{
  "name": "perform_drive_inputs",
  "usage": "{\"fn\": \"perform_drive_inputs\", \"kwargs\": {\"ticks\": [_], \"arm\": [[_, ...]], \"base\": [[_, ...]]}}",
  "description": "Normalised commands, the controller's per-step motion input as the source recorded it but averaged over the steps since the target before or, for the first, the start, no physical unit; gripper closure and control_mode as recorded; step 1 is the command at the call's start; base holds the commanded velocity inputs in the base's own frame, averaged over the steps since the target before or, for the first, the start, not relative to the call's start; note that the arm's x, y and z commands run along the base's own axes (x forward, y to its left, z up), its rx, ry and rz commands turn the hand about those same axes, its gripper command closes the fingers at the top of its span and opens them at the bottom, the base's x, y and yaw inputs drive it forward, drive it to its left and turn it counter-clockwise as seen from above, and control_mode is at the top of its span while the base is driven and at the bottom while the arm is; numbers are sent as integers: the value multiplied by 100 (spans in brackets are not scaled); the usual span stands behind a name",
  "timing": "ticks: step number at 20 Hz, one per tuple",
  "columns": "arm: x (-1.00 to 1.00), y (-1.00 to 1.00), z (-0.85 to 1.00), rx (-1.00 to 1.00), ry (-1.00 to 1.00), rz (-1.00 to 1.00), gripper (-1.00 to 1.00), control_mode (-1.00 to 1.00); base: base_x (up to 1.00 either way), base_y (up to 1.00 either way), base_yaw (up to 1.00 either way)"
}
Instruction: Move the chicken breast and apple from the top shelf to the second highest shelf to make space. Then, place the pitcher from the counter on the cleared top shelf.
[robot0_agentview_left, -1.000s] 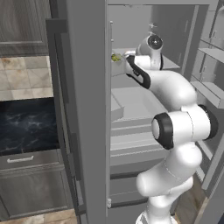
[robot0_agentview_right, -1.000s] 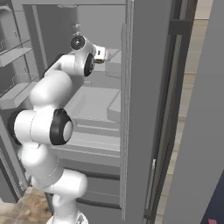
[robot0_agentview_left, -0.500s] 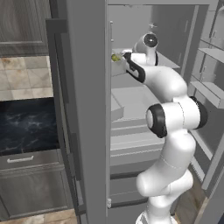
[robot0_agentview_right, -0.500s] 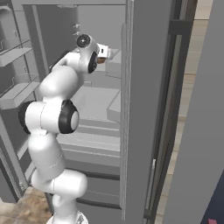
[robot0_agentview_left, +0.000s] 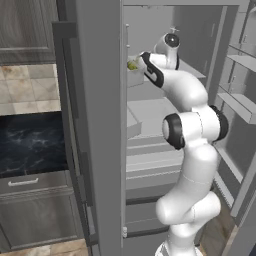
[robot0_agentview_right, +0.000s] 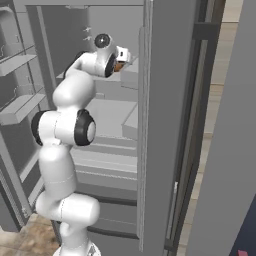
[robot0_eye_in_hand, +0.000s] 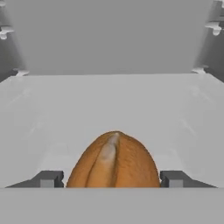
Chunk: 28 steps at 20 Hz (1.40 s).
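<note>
The white arm reached up into the open fridge, its hand (robot0_eye_in_hand: 113, 178) at the level of the top shelf (robot0_eye_in_hand: 65, 109). In the hand view the chicken breast (robot0_eye_in_hand: 113, 162), an orange-brown lumpy thing, sat on that pale grey shelf directly between the two dark fingertips (robot0_eye_in_hand: 48, 178), one tip on each side of it. The tips stood spread wide, about as wide as the lump itself; whether they were pressing on it or only flanking it could not be told, so a firm hold could not be claimed. The lump rested low on the shelf slab, not lifted. In the right base view a small orange patch of the chicken breast (robot0_agentview_right: 119, 65) showed just beside the white wrist, at the front part of the top shelf (robot0_agentview_right: 131, 67). In the left base view the apple (robot0_agentview_left: 132, 65), small and yellow-green, lay on the top shelf (robot0_agentview_left: 134, 77) near its left front edge, just beside the dark wrist joint of the arm. The second highest shelf (robot0_agentview_left: 145, 112) lay bare below it, pale grey. To the left of the fridge door, the glossy black veined counter (robot0_agentview_left: 30, 142) ran above grey drawers (robot0_agentview_left: 35, 210).
</note>
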Motion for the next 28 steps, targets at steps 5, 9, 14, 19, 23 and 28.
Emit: {"fn": "perform_drive_inputs", "kwargs": {"ticks": [5, 9, 14, 19, 23, 28], "arm": [[0, 0, -59, -1, 18, 0, 100, -100], [0, 0, -62, -2, 15, 0, 100, -100], [-16, 0, -50, -1, -4, -1, 100, -100], [-54, -1, -28, 0, -16, -5, 100, -100], [-78, -4, 0, 0, -4, -3, 100, -100], [-99, -9, 0, 0, 0, -2, 100, -100]], "base": [[0, 0, 0], [0, 0, 0], [0, 0, 0], [0, 0, 0], [0, 0, 0], [0, 0, 0]]}}
